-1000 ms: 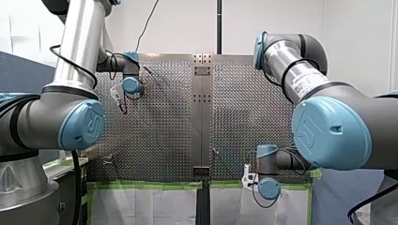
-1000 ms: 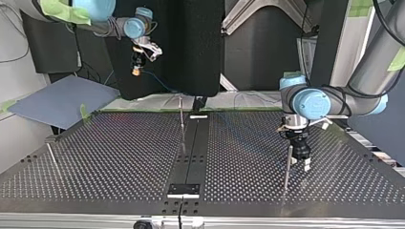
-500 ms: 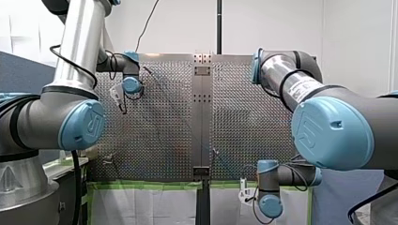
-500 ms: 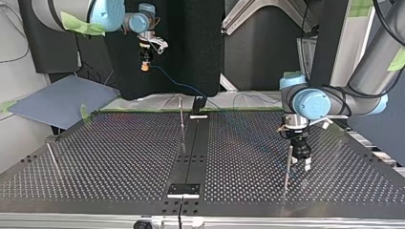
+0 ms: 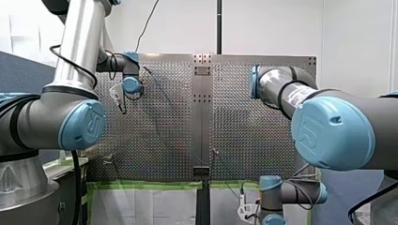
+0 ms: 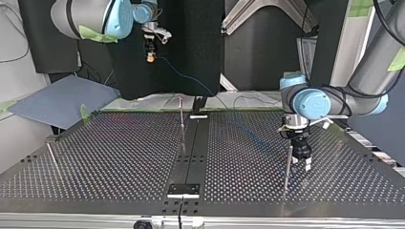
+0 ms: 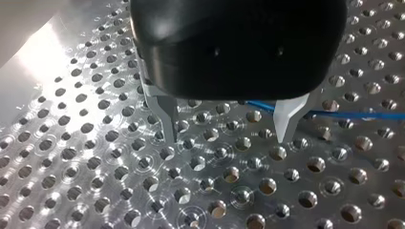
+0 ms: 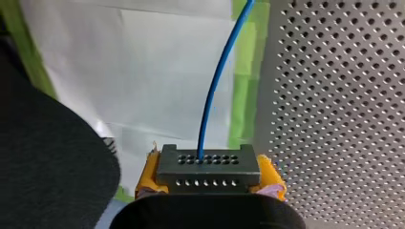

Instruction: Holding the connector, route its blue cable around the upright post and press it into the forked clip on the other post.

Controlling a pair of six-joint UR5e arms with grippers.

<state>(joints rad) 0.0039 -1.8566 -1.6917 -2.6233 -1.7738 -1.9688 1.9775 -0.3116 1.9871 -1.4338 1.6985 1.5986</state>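
Post (image 6: 287, 167) just beside left tool (image 6: 304, 164)

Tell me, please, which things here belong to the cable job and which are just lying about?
Job: connector, blue cable, right gripper holding the connector, centre post, second post beside the left gripper.

Lying about: blue sheet, white paper, green tape, third post, seemingly unused.

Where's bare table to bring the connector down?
Bare table in the top view's left half, between the edge post and the centre post. Crowded at that view's right: my left gripper hangs beside the third post, with the cable crossing there.
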